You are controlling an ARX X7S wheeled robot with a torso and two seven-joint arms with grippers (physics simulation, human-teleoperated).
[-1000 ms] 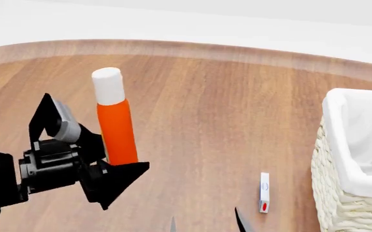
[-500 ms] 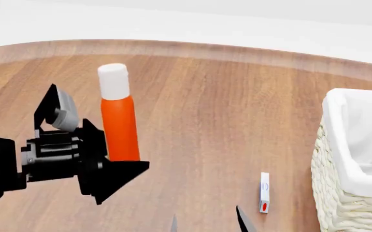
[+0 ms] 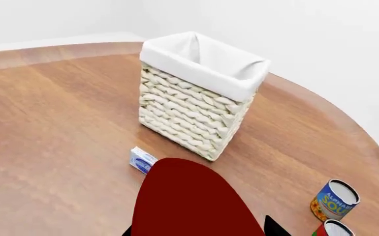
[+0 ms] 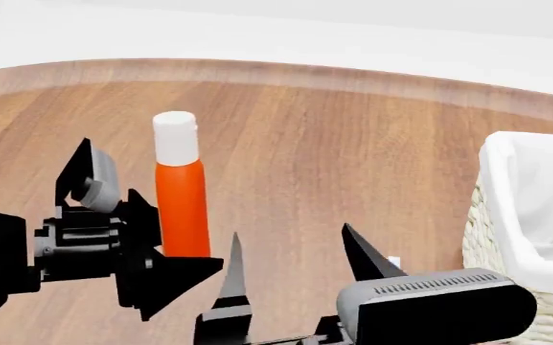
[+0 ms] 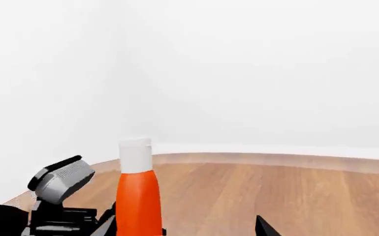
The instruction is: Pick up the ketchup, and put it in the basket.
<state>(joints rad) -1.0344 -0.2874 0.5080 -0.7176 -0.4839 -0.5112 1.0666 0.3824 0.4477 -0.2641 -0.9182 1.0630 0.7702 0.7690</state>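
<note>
The ketchup (image 4: 182, 208), an orange-red bottle with a tall white cap, is held upright above the left of the wooden table. My left gripper (image 4: 152, 205) is shut on its lower body, and one black finger hides the bottle's base. Up close the ketchup (image 3: 189, 201) fills the space between the left gripper (image 3: 199, 231) tips. The basket (image 4: 503, 208), cream wicker with a white liner, stands at the right edge; the left wrist view shows the whole basket (image 3: 193, 110). My right gripper (image 4: 291, 233) is open low in the middle, empty. The ketchup (image 5: 138, 196) shows beside one tip of the right gripper (image 5: 189, 227).
A small white and blue box (image 3: 142, 160) lies on the table near the basket's base, mostly hidden behind the right gripper in the head view. A blue and yellow can (image 3: 334, 198) and a red can (image 3: 332, 229) stand farther along the table. The table's curved edge (image 4: 286, 70) runs behind.
My right gripper has risen from the bottom edge well into the head view. The left gripper has shifted slightly right with the ketchup, which has straightened to upright.
</note>
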